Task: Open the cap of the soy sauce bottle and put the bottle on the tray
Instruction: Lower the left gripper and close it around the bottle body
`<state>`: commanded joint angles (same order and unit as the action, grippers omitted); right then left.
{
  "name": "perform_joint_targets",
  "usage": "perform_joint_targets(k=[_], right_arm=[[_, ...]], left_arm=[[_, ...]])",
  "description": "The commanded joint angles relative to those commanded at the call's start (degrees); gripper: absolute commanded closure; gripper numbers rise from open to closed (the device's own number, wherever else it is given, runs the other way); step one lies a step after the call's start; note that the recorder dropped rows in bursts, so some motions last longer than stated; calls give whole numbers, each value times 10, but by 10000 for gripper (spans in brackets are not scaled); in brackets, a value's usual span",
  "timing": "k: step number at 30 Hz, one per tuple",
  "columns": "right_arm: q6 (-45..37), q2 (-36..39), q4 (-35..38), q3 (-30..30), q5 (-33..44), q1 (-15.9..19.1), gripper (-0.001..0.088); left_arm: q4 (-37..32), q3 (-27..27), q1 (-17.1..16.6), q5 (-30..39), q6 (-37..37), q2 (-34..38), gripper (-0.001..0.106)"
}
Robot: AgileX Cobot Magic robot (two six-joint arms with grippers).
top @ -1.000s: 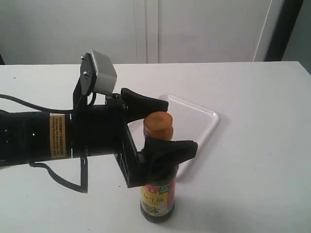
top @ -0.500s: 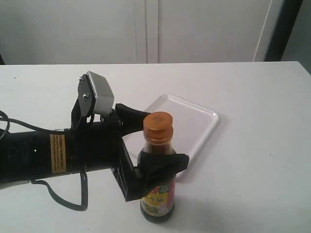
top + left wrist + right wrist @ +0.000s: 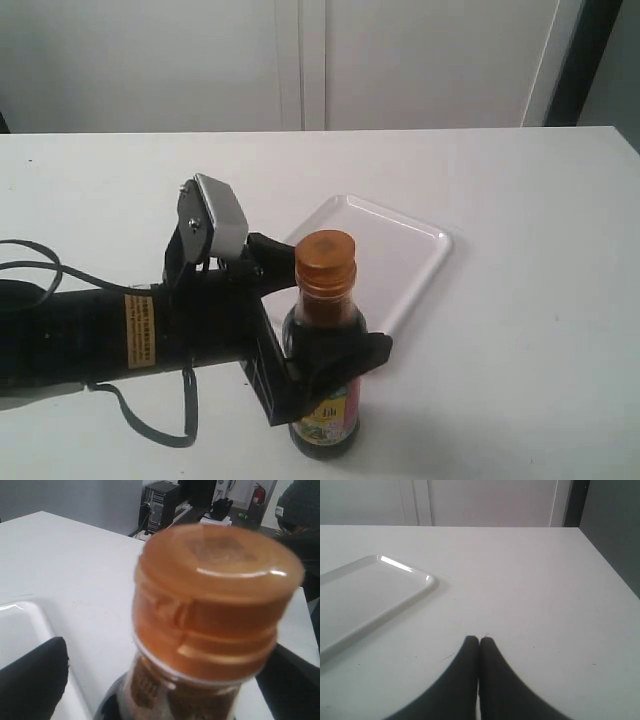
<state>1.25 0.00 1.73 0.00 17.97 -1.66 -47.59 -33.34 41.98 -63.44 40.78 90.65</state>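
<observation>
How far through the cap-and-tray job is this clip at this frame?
Early. Nothing is finished: the cap is closed and the bottle stands on the table, in front of the empty tray. In hand: the left gripper brackets the bottle's shoulder. The right gripper sits shut, idle. Left: open the cap, move the bottle onto the tray.

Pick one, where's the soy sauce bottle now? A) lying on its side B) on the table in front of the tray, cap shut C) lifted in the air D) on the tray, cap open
B: the soy sauce bottle stands upright on the table in front of the tray, its cap down over the neck, with the left gripper jaws around its shoulder.
</observation>
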Motion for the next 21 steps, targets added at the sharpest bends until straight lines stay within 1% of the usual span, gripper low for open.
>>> perform_joint_targets(k=[21], right_arm=[[0,0,0,0,0,0,868]], left_arm=[[0,0,0,-30,-25,70,12]])
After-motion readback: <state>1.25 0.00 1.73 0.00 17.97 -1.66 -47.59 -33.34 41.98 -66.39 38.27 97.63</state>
